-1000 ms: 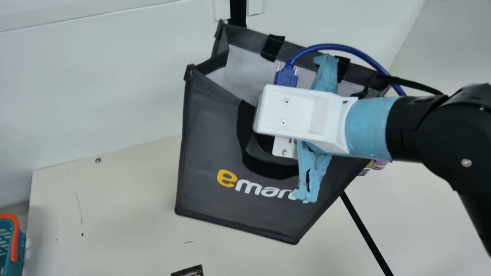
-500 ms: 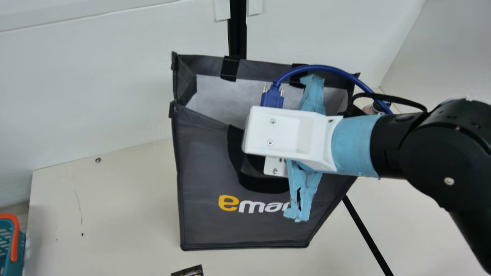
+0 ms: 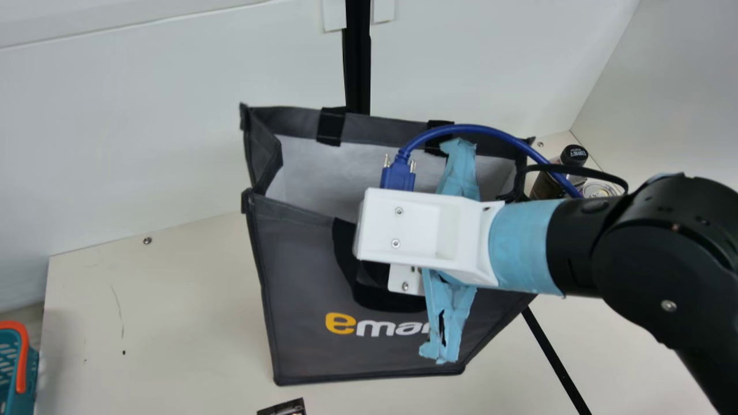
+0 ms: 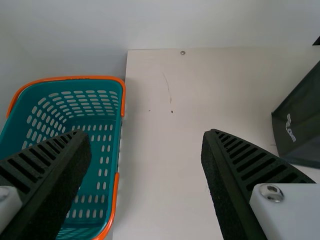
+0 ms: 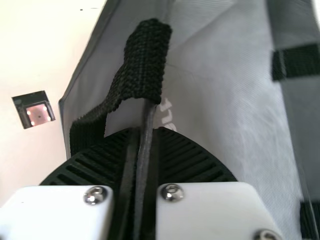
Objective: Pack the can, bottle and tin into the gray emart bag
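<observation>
Behind the scuffed cream table point(image 3: 173, 323) — a white wall point(image 3: 144, 144) stands.

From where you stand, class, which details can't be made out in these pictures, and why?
- Gray emart bag's inside bottom: main view, behind its front wall.
- Bottle's base: main view, behind bag and right arm.
- Round-topped container's side: main view, behind the arm.
- Teal basket's near end: left wrist view, cut off by the edge.
</observation>
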